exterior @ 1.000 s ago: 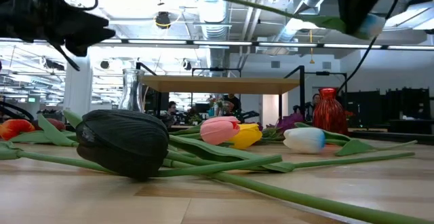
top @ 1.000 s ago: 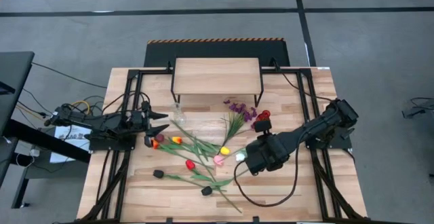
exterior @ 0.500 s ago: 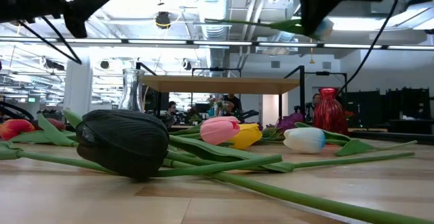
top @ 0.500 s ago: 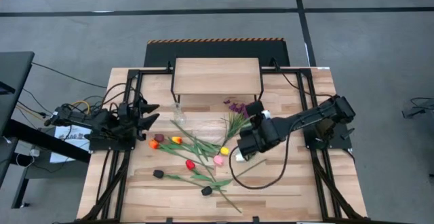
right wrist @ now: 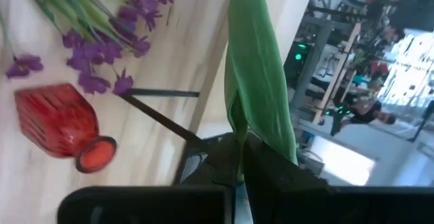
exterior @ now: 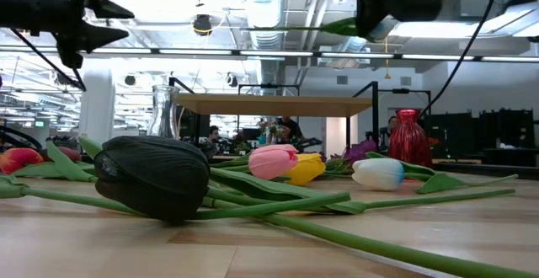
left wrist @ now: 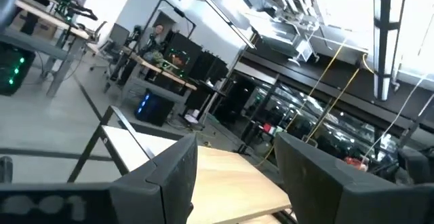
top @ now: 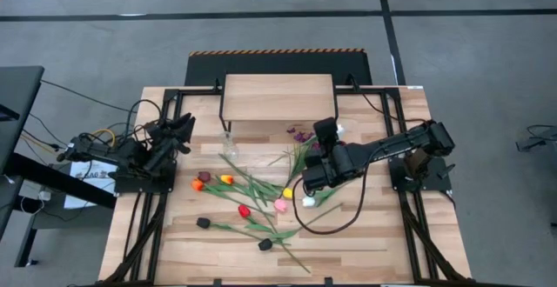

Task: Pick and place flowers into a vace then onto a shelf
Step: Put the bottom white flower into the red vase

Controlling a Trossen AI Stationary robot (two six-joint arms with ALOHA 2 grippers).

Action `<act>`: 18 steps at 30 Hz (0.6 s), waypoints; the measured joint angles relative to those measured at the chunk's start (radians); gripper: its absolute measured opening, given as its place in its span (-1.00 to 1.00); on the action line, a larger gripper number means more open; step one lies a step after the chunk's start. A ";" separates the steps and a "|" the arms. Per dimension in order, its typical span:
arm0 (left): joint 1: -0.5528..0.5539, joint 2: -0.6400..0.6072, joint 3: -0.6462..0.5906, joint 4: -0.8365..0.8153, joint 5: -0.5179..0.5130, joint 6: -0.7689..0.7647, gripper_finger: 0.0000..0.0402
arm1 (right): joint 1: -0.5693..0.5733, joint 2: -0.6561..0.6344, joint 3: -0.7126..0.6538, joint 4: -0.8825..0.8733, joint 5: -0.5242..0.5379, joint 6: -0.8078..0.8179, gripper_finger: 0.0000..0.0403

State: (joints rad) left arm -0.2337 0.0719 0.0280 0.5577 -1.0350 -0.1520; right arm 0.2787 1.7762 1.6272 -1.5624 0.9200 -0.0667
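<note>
1. Green-stemmed flower [right wrist: 261, 102] now lifted high above the bench [top: 365, 243], carried from the loose flowers [top: 248, 202] toward the shelf [top: 278, 96].
2. Pinched at the stem by the right gripper [right wrist: 237, 153], jaws pressed together.
3. Left gripper [top: 180, 130] drawn back near the glass vase [top: 230, 145], jaws spread, empty.
4. Probably next: stem into vase.
</note>
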 joint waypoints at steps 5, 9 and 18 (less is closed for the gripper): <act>0.014 0.003 0.000 -0.031 0.179 -0.106 -0.07 | 0.003 0.000 0.000 0.012 -0.060 0.075 -0.96; 0.045 0.078 0.000 -0.037 0.228 -0.195 -0.07 | 0.022 0.000 0.000 0.023 -0.054 0.066 -0.97; 0.174 0.495 0.067 0.205 0.806 -0.242 -0.07 | 0.034 0.015 -0.001 0.118 -0.030 -0.110 -0.97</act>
State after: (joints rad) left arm -0.0594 0.5665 0.0950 0.7626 -0.2285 -0.3944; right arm 0.3126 1.7913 1.6265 -1.4445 0.8895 -0.1768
